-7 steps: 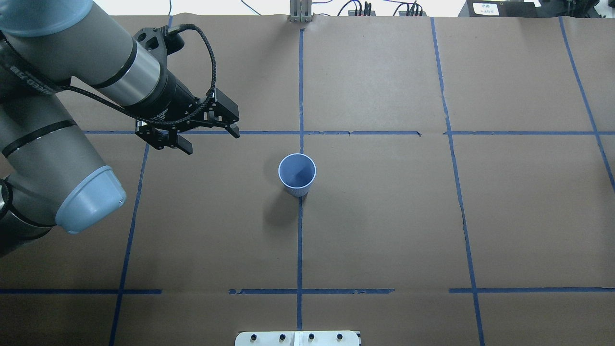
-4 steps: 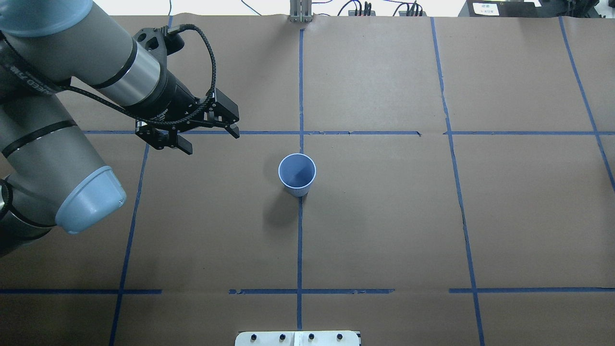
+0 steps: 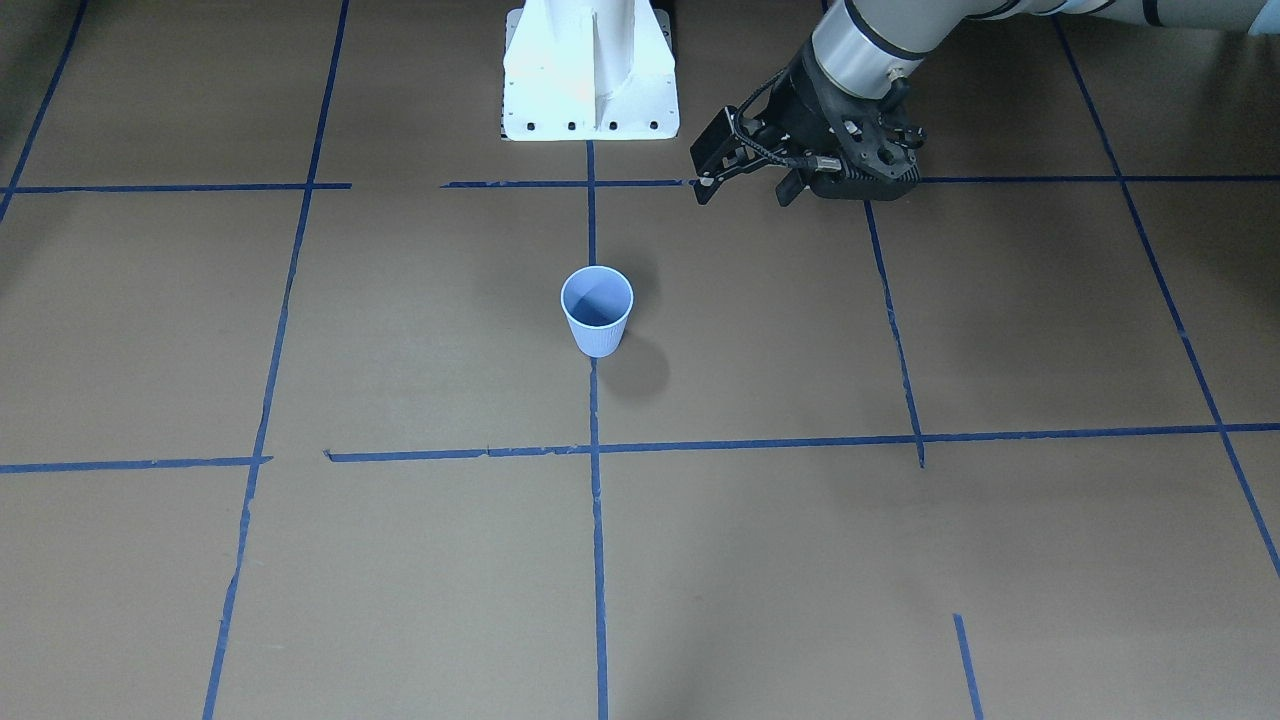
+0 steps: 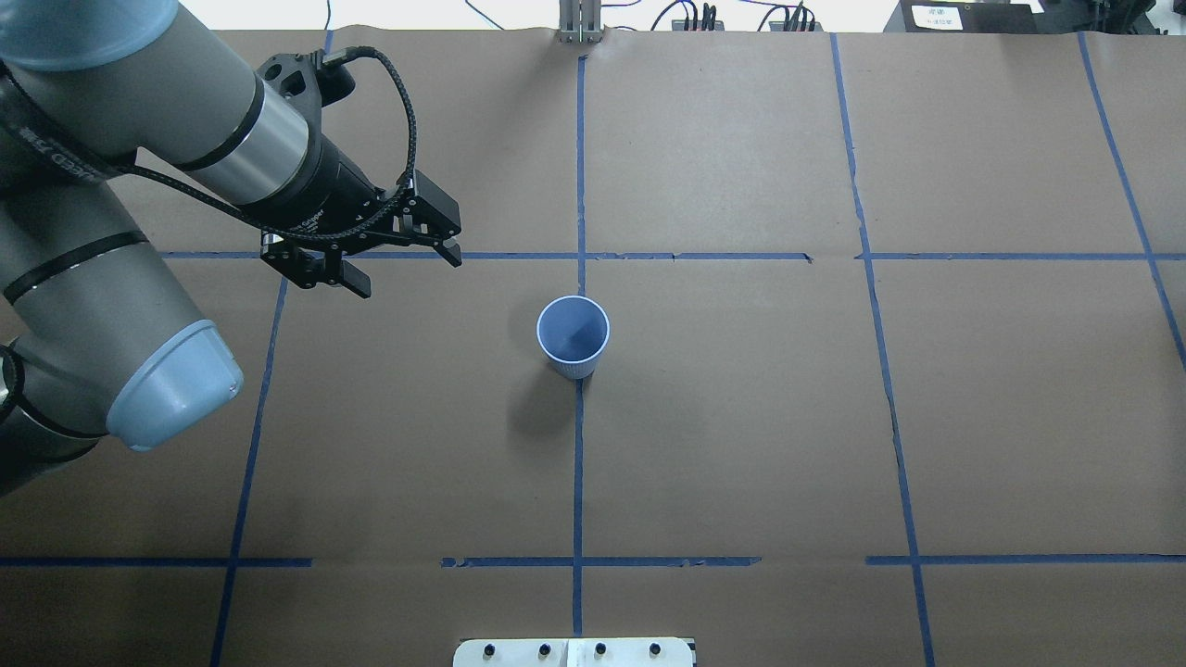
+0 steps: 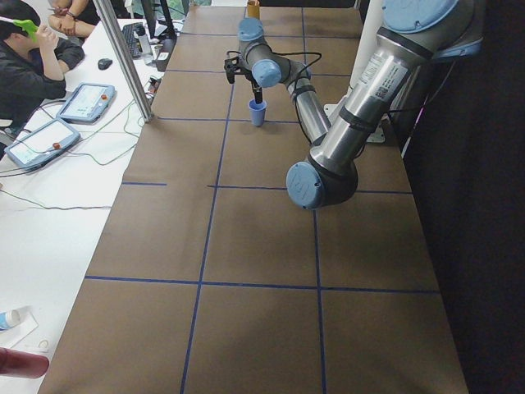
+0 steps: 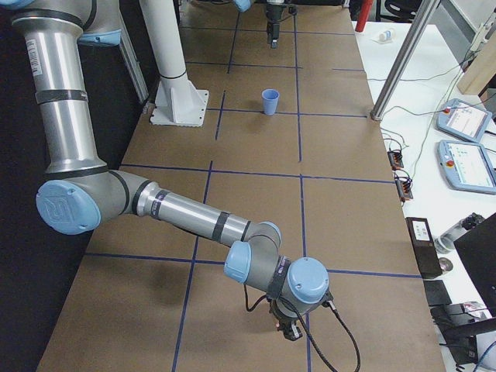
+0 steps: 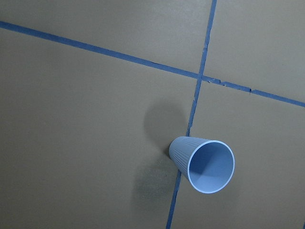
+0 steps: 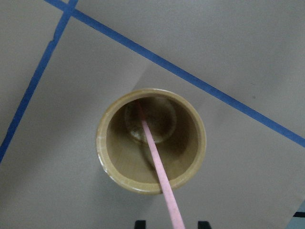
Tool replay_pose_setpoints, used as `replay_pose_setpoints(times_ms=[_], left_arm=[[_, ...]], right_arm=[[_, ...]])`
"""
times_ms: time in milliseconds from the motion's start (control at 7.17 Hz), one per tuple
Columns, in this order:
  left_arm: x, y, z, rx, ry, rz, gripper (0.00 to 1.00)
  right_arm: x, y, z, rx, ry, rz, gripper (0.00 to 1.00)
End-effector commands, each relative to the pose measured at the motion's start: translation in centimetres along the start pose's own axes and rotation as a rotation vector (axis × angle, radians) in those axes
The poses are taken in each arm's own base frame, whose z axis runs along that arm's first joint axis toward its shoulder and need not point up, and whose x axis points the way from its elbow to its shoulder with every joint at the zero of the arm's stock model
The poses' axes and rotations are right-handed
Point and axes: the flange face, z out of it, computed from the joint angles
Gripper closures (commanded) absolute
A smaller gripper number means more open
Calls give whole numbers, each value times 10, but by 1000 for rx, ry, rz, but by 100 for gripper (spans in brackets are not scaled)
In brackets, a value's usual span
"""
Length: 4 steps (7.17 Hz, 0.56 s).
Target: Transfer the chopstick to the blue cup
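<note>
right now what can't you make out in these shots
Pink chopstick: top end cut off by the right wrist view's bottom edge.
Right gripper: only its fingertips show there; small in exterior right; outside the overhead and front-facing frames.
Tan cup: tiny at exterior left's top edge.

L grey arm (image 4: 139,232) is extending in from upper left of overhead view, its L black two-finger gripper (image 4: 408,273) hanging w/ jaws wide apart. R black two-finger gripper (image 8: 171,223) is pointing downward, fingertips showing apart at wrist-view bottom edge.
</note>
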Motion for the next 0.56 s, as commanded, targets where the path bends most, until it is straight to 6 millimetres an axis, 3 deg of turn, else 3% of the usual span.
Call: replay_pose_setpoints(times_ms=[0,419], left_arm=[[1,1,0,-2,1,1,0],[2,3,-4,1,9,6,0]], right_arm=[[0,1,1,1,0,0,100],[-2,-6,-8,14,2,-5,100]])
